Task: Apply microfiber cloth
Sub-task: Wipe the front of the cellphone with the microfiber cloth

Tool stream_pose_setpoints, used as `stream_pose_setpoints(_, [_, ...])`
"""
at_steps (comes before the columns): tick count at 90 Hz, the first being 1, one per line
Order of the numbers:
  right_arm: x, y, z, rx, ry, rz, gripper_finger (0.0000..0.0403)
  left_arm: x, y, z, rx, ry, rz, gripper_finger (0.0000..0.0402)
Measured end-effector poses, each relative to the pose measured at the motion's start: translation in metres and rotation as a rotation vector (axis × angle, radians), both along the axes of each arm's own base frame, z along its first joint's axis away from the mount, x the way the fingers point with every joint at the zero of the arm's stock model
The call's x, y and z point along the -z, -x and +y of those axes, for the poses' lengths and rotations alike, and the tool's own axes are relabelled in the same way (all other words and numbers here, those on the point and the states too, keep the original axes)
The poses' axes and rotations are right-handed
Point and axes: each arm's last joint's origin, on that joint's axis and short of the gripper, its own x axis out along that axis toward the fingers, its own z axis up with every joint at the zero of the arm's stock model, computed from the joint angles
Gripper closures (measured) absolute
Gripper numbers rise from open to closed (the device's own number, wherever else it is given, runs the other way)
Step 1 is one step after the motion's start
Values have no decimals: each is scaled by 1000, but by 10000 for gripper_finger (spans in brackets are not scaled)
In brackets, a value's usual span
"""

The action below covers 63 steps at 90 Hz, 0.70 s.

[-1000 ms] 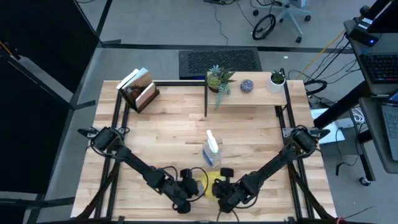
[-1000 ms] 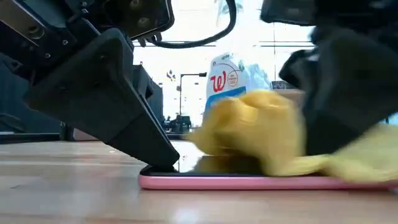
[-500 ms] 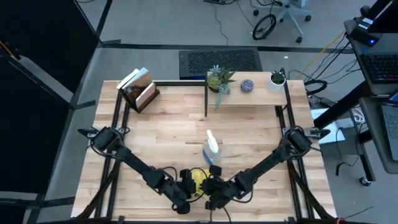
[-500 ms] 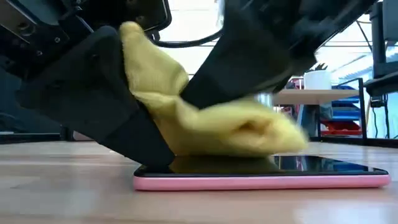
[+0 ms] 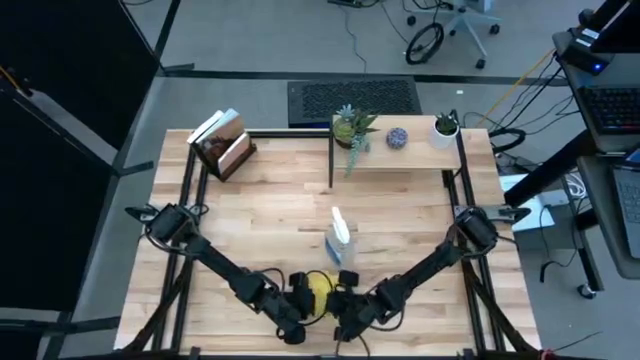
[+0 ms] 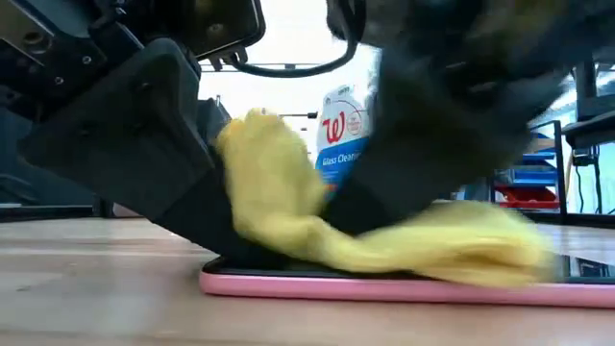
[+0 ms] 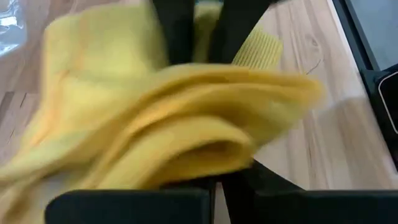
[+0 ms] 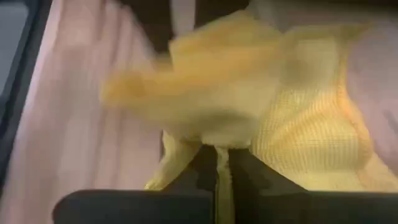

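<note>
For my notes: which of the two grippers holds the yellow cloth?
The right gripper, shut on the microfiber cloth; the left gripper rests on the phone.

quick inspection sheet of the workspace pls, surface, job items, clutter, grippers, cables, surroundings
surface: light wooden table with a black frame along its edges.
job's things: yellow microfiber cloth draped across the dark phone in its pink case, near the front edge.
clutter: clear spray bottle mid-table; books, a plant, a small patterned ball and a white pot along the far edge.
grippers: left gripper pressed on the phone's end, fingers shut; right gripper shut on the cloth over the phone.
cables: loose cables on the floor beyond the right far corner.
surroundings: dark floor mat, office chair, a desk with a keyboard on the right; no person seen.
</note>
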Motion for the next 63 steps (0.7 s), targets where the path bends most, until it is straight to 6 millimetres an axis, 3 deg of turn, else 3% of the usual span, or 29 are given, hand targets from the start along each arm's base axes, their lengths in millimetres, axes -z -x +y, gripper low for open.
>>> stream_pose_setpoints(23, [-19, 38, 7, -19, 65, 180, 402, 0, 0, 0, 0, 0, 0, 396])
stream_pose_setpoints(34, [-31, 46, 5, -14, 84, 181, 402, 0, 0, 0, 0, 0, -1, 396])
stream_pose_setpoints(41, [-37, 42, 9, -10, 97, 76, 402, 0, 0, 0, 0, -1, -1, 396])
stream_pose_setpoints(54, [-51, 14, 18, -41, 64, -216, 402, 0, 0, 0, 0, 1, -5, 396])
stream_pose_setpoints(63, [-39, 0, 15, -63, 62, -263, 402, 0, 0, -1, -2, 3, -12, 396])
